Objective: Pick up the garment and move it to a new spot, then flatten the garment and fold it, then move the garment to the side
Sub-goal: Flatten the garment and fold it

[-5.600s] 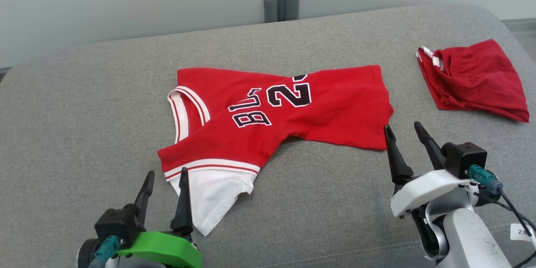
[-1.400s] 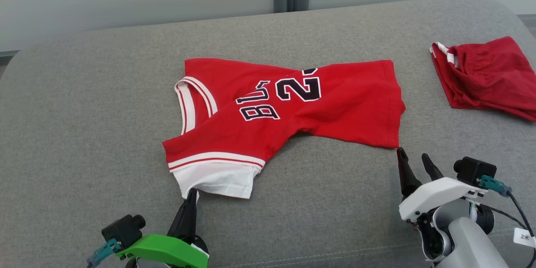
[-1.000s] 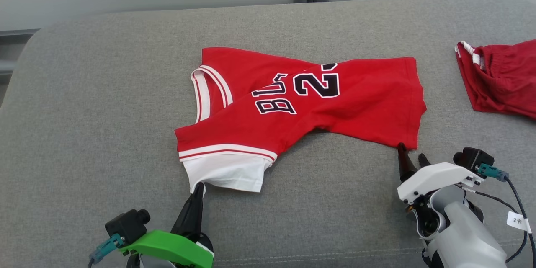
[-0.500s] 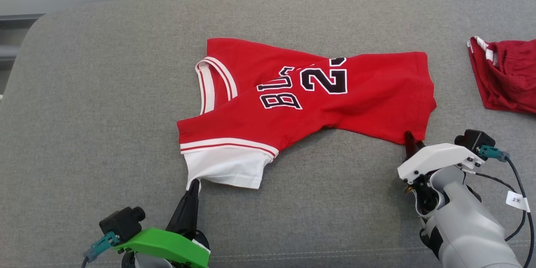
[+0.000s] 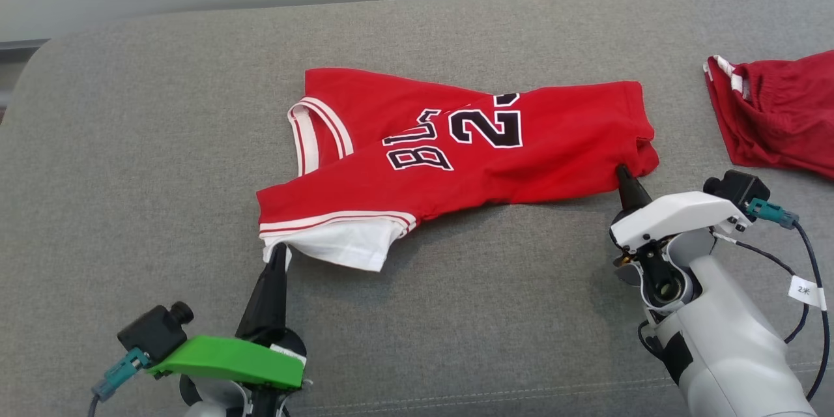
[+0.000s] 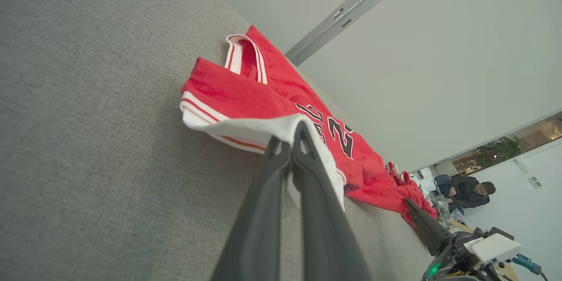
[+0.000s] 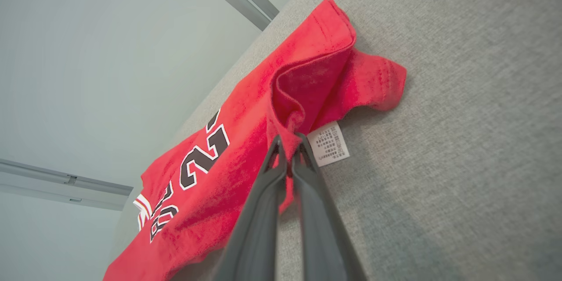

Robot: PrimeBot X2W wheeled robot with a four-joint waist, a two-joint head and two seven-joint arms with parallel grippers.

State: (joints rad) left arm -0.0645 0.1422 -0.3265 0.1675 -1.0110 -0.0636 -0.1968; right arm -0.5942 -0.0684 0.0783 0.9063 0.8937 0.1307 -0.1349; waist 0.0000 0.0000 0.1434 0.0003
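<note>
Red jersey [image 5: 521,156] lies mid-cushion, long axis left-right and not flat: a diagonal fold crosses the chest and cuts through the black, white-outlined lettering. The knit is soft and matte, with white ribbed trim and thin red stripes at the neckline and along the band above the white panel [image 5: 339,247]. Left claw [image 5: 277,254] is clenched on the near-left corner of that white panel; in the left wrist view the two dark fingers meet at the tip [image 6: 292,140] with white fabric draped over them and pulled up off the surface. Right claw [image 5: 622,172] is clenched on the jersey's near-right red corner; in the right wrist view its tips [image 7: 287,142] pinch a bunched ridge of red cloth, and a white printed care label [image 7: 329,142] sits just beside them. The hem there is rumpled and folded over on itself. The cushion [image 5: 130,143] is grey coarse-woven upholstery with rounded corners. A second red garment [image 5: 775,117] is crumpled at the far right, well apart from the jersey.
</note>
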